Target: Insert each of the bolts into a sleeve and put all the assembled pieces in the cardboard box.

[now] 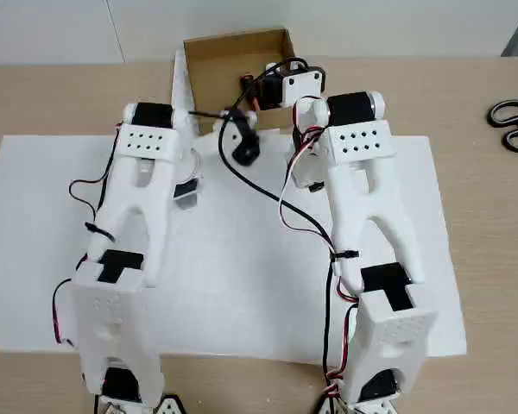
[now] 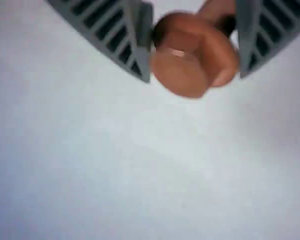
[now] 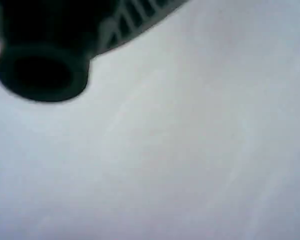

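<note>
Bolt (image 2: pixel 190 60): orange-brown, its six-sided head turned toward the left wrist camera, with the white sheet (image 2: pixel 140 175) beneath it.
Left jaws: grey and ribbed, closed in on the bolt from both sides, gripping it just behind the head.
Sleeve (image 3: pixel 42 70): black and round, its hollow end open toward the right wrist camera, lifted over the sheet.
Right jaws: closed on the sleeve. One grey ribbed jaw lies against its side, the other is hidden behind the black.
Arms: one white arm (image 1: pixel 142 216) and a second (image 1: pixel 371 198) stand side by side at the near edge of the table (image 1: pixel 483 216), both stretched over the sheet.
Box (image 1: pixel 220 65): cardboard, open-topped, at the middle of the table's far edge.
Scissors (image 1: pixel 511 121): near the table's right edge, off the sheet.
</note>
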Robot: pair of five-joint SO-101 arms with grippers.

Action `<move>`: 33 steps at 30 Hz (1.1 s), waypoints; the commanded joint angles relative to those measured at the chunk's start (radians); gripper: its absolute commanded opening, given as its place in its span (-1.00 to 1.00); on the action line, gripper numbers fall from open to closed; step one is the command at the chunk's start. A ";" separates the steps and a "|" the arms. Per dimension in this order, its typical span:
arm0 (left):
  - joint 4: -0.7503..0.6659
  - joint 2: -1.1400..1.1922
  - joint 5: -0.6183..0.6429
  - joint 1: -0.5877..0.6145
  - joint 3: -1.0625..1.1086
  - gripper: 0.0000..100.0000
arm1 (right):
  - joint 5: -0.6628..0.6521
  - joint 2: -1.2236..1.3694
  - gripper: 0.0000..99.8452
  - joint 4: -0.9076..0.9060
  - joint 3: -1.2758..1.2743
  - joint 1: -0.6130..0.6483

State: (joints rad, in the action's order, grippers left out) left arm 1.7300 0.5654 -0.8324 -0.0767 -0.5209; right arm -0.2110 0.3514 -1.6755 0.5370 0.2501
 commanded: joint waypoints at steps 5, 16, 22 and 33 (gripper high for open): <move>-0.083 -0.008 0.477 -0.006 -0.050 -0.94 | 0.000 -0.074 -0.99 0.002 0.008 0.025; -0.163 0.014 0.763 0.048 -0.024 -0.84 | -0.002 -0.076 -0.99 0.002 0.008 0.036; -0.163 0.117 0.746 0.063 -0.025 -0.75 | -0.002 -0.076 -0.99 -0.001 0.008 0.036; -0.161 0.166 0.460 0.107 -0.054 -0.75 | -0.002 -0.076 -0.99 -0.001 0.008 0.036</move>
State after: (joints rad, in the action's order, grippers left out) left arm 1.5796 0.7403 -0.3153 0.0138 -0.5378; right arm -0.2110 0.3514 -1.6771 0.5370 0.2823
